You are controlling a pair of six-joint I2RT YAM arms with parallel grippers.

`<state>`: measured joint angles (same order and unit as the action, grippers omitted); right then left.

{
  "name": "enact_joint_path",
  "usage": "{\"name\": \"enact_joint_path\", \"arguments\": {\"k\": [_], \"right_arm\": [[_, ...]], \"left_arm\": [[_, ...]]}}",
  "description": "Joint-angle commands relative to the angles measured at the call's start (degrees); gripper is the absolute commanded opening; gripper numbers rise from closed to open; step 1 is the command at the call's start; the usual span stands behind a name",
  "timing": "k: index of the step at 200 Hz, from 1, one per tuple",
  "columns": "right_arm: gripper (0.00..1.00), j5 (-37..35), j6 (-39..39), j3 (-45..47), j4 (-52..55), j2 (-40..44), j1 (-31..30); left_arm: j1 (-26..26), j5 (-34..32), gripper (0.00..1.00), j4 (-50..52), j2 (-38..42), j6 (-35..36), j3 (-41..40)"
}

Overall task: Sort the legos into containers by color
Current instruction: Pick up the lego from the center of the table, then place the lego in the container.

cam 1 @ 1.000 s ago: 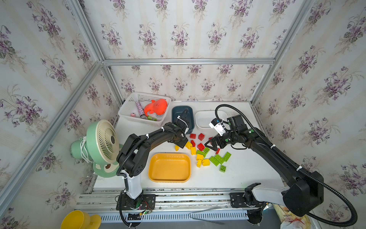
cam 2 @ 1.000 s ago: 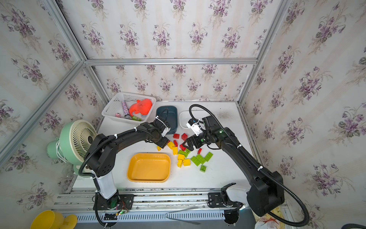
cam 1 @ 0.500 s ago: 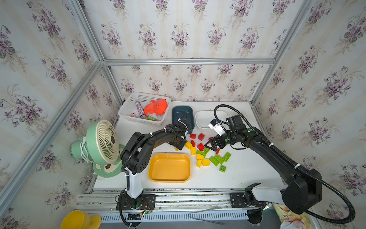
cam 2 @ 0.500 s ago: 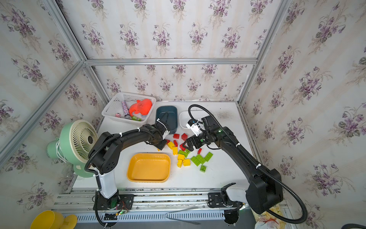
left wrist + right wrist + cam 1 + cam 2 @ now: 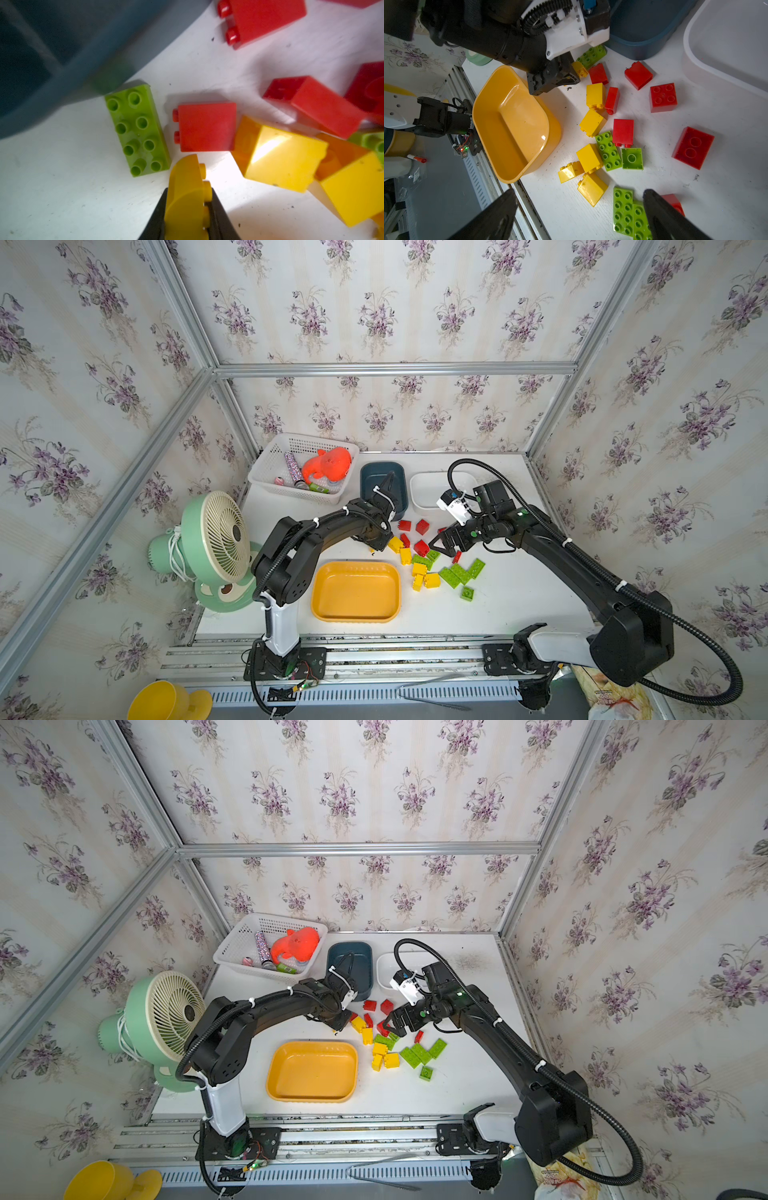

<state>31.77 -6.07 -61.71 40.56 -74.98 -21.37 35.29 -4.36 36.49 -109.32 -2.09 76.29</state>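
On the white desk (image 5: pixel 519 593), the left gripper (image 5: pixel 188 194) has just shut its jaws on a small yellow lego (image 5: pixel 185 178) at the edge of the loose legos (image 5: pixel 419 560), so transfer to the empty dark teal bin should follow; the right gripper (image 5: pixel 580 192) hangs above them, jaws wide open and holding nothing.

The left arm (image 5: pixel 332 526) and right arm (image 5: pixel 582 566) are built of black links on white bases, with ribbed black cables (image 5: pixel 544 14). A white screwed housing (image 5: pixel 571 35) is mounted behind the left gripper's (image 5: pixel 188 193) black jaws.
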Motion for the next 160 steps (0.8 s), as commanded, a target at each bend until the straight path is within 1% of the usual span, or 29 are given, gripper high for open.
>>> {"name": "enact_joint_path", "arguments": {"k": [1,43,68,93,114,141,160], "right_arm": [[0.98,-0.6,-1.3,-1.1,0.4,-0.3,-0.2],[0.98,-1.3,-2.9,-1.9,1.7,-0.4,-0.1],[0.98,-1.9,-3.2,-2.5,1.7,-0.7,0.0],[0.99,-1.6,-2.9,-3.2,1.0,-0.9,0.2],[0.99,-1.5,-2.9,-4.1,0.7,-1.4,0.4],[0.98,-1.4,-2.5,-5.7,0.2,-2.3,0.8],[0.98,-1.5,-1.9,-7.2,0.0,-2.8,1.3]], "left_arm": [[-0.1,0.7,0.13,1.2,0.5,-0.5,1.0],[-0.5,0.1,0.15,8.6,5.0,0.3,5.2],[-0.9,-0.1,0.16,14.5,7.7,0.4,10.1],[-2.0,0.9,0.17,18.6,7.8,0.4,18.0],[-3.2,1.0,0.17,19.6,3.9,0.9,26.2],[-5.0,1.4,0.17,21.5,-5.3,0.3,37.9],[-6.4,-1.2,0.16,21.4,-11.3,-1.0,43.4]]}}
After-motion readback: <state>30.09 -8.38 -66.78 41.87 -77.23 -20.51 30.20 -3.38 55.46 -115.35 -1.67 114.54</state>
